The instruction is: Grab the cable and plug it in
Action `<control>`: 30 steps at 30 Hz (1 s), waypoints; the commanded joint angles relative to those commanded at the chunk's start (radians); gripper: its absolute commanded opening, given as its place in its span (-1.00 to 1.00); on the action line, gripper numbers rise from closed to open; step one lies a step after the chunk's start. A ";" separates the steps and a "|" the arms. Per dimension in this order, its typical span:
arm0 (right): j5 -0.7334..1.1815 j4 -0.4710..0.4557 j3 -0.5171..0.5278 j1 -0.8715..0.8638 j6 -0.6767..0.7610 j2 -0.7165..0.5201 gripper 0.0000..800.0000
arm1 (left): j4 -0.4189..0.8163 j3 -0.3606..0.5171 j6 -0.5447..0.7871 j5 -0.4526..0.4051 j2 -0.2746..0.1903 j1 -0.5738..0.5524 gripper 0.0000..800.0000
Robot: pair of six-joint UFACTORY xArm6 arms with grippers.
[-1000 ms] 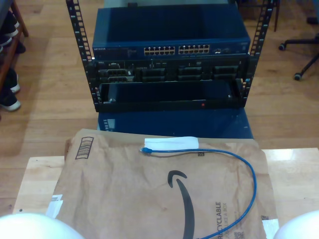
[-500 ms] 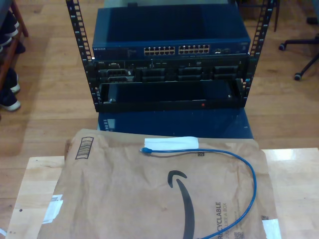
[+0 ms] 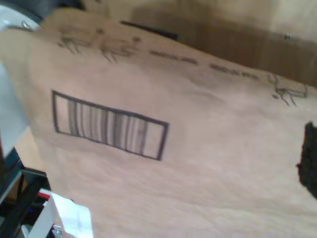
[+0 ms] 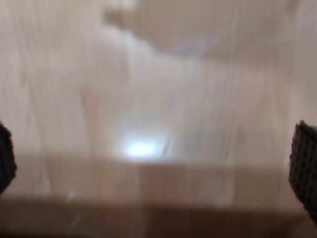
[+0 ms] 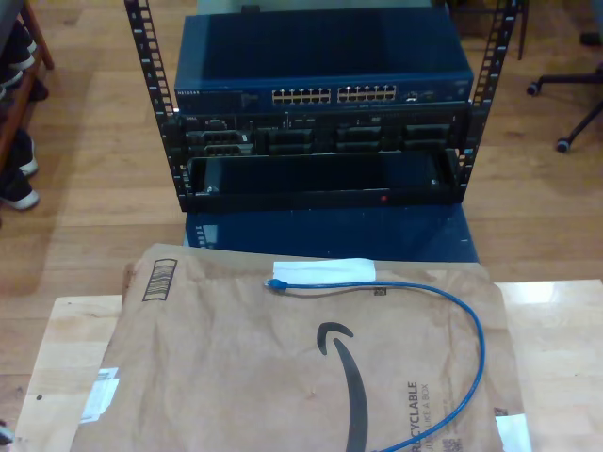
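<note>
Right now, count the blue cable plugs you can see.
1. The plug lies on the brown paper envelope, beside the white label. The cable runs off the exterior view's bottom edge, hiding its other end.

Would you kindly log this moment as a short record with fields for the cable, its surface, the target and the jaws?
cable: blue cable lying loose in a curve, plug end free, nothing gripping it
surface: brown paper mailer on a wooden table
target: network switch in a rack behind the table
jaws: second gripper open over bare wood; first open over the paper mailer
</note>
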 joint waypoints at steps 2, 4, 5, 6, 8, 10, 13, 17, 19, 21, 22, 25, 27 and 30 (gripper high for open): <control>0.000 0.000 -0.044 0.110 0.107 0.063 0.92 | 0.000 -0.028 -0.092 -0.012 0.032 -0.101 1.00; -0.003 0.000 -0.084 0.199 0.199 0.110 0.97 | 0.000 -0.040 -0.184 -0.058 0.066 -0.192 1.00; -0.003 0.002 -0.104 0.238 0.238 0.124 0.97 | 0.000 -0.041 -0.219 -0.089 0.077 -0.238 1.00; -0.005 0.002 -0.120 0.278 0.270 0.143 0.97 | 0.000 -0.041 -0.249 -0.114 0.083 -0.275 1.00; -0.005 0.002 -0.157 0.374 0.339 0.187 0.97 | 0.002 -0.044 -0.287 -0.123 0.083 -0.328 1.00; -0.006 0.002 -0.198 0.453 0.408 0.238 0.97 | 0.002 -0.060 -0.304 -0.123 0.084 -0.341 1.00; -0.009 0.003 -0.292 0.560 0.502 0.359 0.97 | 0.000 -0.103 -0.347 -0.127 0.115 -0.356 1.00; -0.066 0.002 -0.433 0.720 0.634 0.554 0.98 | 0.000 -0.189 -0.482 -0.129 0.166 -0.482 1.00; -0.098 0.002 -0.502 0.781 0.684 0.634 0.98 | 0.000 -0.218 -0.523 -0.132 0.167 -0.535 1.00; -0.106 0.000 -0.580 0.829 0.717 0.700 0.98 | -0.002 -0.221 -0.534 -0.146 0.180 -0.566 1.00; -0.106 0.000 -0.617 0.836 0.727 0.729 0.98 | -0.002 -0.222 -0.539 -0.161 0.184 -0.580 1.00; -0.109 0.000 -0.723 0.836 0.776 0.810 0.97 | -0.002 -0.227 -0.562 -0.203 0.199 -0.605 1.00; -0.115 0.000 -0.779 0.838 0.784 0.852 0.97 | -0.003 -0.255 -0.569 -0.215 0.227 -0.605 1.00; -0.175 0.000 -0.816 0.845 0.784 0.895 0.97 | -0.049 -0.301 -0.580 -0.218 0.262 -0.606 1.00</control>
